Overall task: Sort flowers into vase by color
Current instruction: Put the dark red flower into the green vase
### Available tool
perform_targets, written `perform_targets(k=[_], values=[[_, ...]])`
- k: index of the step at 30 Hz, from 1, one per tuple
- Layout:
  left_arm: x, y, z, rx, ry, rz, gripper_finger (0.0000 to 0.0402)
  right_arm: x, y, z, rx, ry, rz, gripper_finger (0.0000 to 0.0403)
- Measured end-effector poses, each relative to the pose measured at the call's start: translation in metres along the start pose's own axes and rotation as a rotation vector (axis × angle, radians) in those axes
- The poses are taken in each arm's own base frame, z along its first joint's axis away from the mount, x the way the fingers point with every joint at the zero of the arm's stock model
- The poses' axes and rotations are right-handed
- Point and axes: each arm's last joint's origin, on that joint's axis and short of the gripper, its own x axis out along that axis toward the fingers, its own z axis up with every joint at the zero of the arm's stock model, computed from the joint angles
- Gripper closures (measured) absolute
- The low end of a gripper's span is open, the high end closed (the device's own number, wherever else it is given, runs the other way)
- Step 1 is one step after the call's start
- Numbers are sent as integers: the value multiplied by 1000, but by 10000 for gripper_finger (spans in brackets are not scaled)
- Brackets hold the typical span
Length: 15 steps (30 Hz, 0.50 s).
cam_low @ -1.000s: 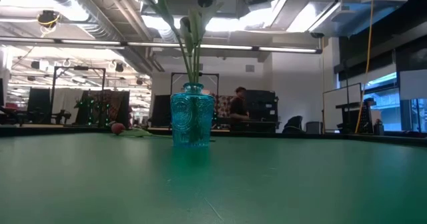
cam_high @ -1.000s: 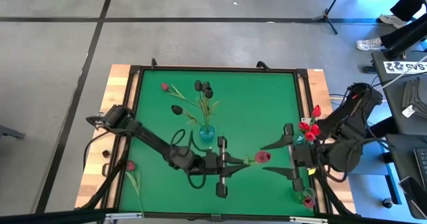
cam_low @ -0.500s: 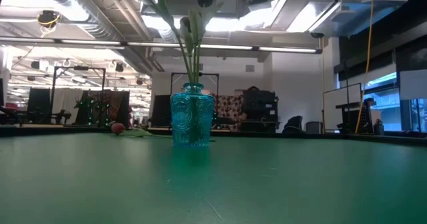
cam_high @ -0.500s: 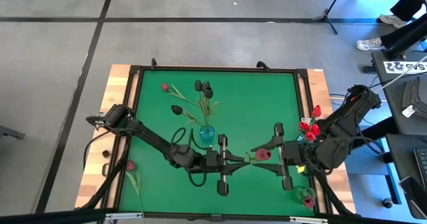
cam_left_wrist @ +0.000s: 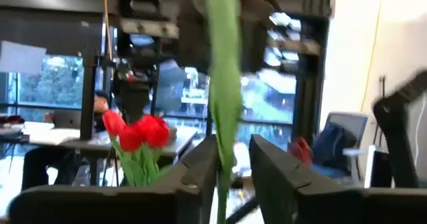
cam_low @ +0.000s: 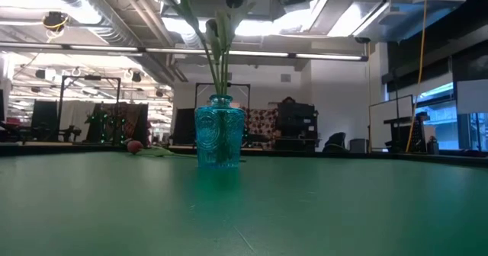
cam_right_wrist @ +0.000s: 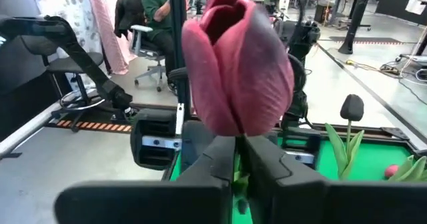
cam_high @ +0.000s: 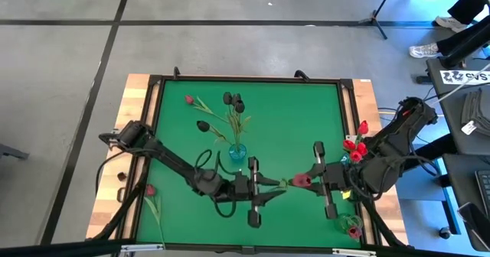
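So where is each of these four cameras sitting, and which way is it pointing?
High view: overhead, looking down on table, both arms.
Low view: table height, facing blue vase and room; no arm.
Left wrist view: along left gripper, green stem between its fingers.
Right wrist view: along right gripper, shut under maroon tulip.
High and right wrist views share that tulip.

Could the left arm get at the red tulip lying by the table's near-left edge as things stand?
Probably yes: the red tulip lies bare beside the left arm, nothing over it. But the left gripper has jaws around the pink tulip stem, shared with the right gripper.
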Motion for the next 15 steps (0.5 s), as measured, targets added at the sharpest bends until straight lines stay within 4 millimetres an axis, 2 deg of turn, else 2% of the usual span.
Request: perform_targets(k=[3,8,11,15], values=[[-12,-19,-4,32,79,-7,296,-11,-5,7,6,0,46,393],[-46,-61,-6,107,181,-25,279,-48,-21,47,68,64,222,391],[-65,-79,-1,103,193,29,278,-69,-25,65,56,129,473,388],[-84,-95,4,109,205,124,283,-93,-27,89,77,92,802,393]])
